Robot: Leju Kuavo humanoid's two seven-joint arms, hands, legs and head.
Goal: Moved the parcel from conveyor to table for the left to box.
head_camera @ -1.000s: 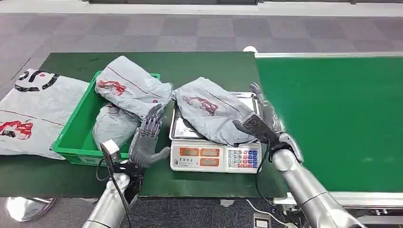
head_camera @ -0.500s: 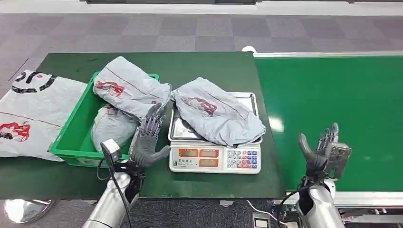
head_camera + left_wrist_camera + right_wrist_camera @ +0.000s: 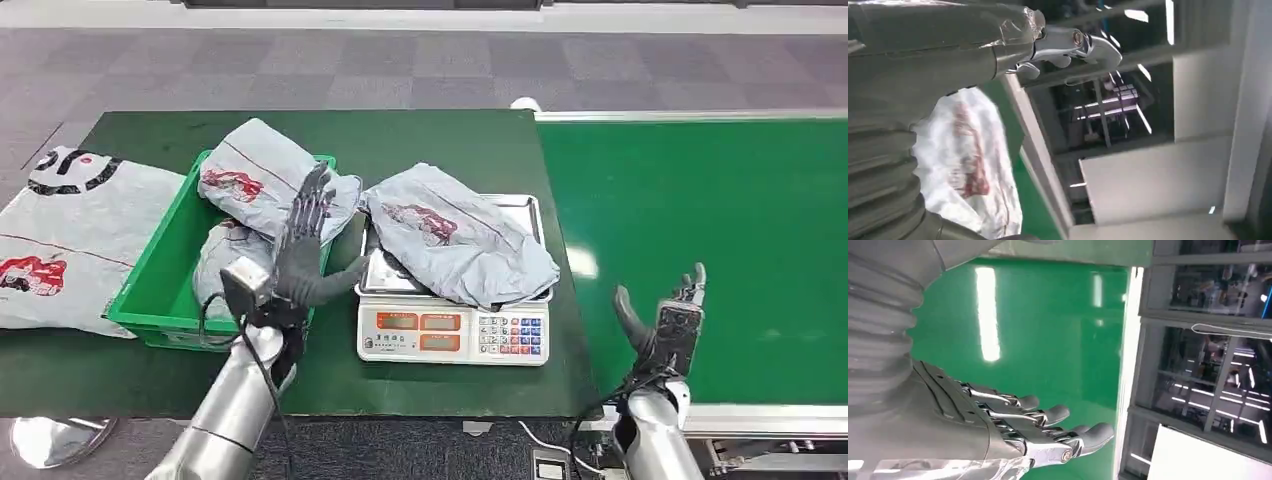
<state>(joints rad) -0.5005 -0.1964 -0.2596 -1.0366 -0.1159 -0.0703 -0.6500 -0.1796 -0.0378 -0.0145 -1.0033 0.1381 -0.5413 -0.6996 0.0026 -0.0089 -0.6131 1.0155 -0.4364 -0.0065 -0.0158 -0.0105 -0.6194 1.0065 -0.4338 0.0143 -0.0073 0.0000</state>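
The parcel (image 3: 455, 235) lay on the scale (image 3: 452, 330); the right hand (image 3: 662, 325) hung wide and empty. Next, the left hand (image 3: 303, 252), open, must grasp it for the bin (image 3: 150, 285).

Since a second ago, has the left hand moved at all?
Yes. The left hand has risen from beside the scale's front corner, farther across the table toward the green bin.
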